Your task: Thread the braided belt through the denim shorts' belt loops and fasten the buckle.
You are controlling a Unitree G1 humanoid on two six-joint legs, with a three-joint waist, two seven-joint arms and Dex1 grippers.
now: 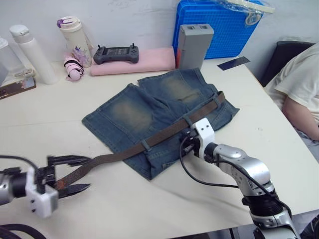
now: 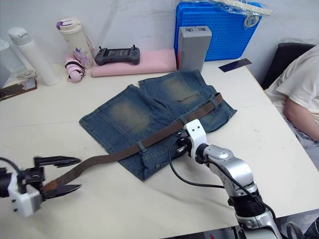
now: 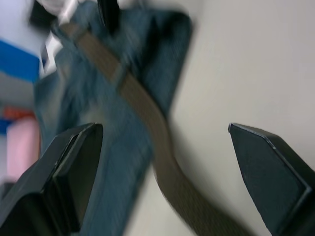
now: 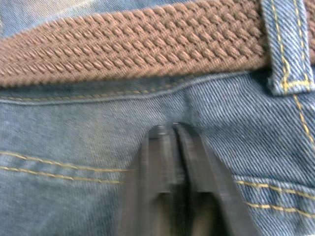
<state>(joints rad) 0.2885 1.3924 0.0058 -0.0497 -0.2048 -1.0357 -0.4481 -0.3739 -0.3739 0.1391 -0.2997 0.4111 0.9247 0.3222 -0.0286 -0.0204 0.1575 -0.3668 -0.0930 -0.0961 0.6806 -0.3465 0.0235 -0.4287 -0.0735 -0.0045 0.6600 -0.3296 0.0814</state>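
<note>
Nearest us, our left gripper (image 1: 70, 174) hangs released at about 7 o'clock on the bench (image 1: 60, 109), its two fingers straddling the free end of the braided belt (image 1: 149, 140) without pinching it. Our right gripper (image 4: 173, 135) is clenched on nothing, its tips pressed to the denim shorts (image 1: 129, 112) just under the waistband. The belt runs from 7 o'clock up toward 2 o'clock, already passing under at least two belt loops (image 1: 145, 145).

We judge the main risk to be pulling the strap with the left arm while the shorts are pinned at only one spot: the cloth could bunch or swivel, or the strap could slide back out of a loop. A loose grasp on the belt end could also slip. We cannot make out the buckle.

Around the rim sit a blue crate (image 1: 219, 27), a grey box (image 1: 194, 45), a pink pad (image 1: 134, 62) carrying a controller (image 1: 115, 54), and bottles (image 1: 75, 40) from 10 to 1 o'clock, the box and pad almost touching the shorts. A seated person (image 1: 299, 89) is close at 3 o'clock.
</note>
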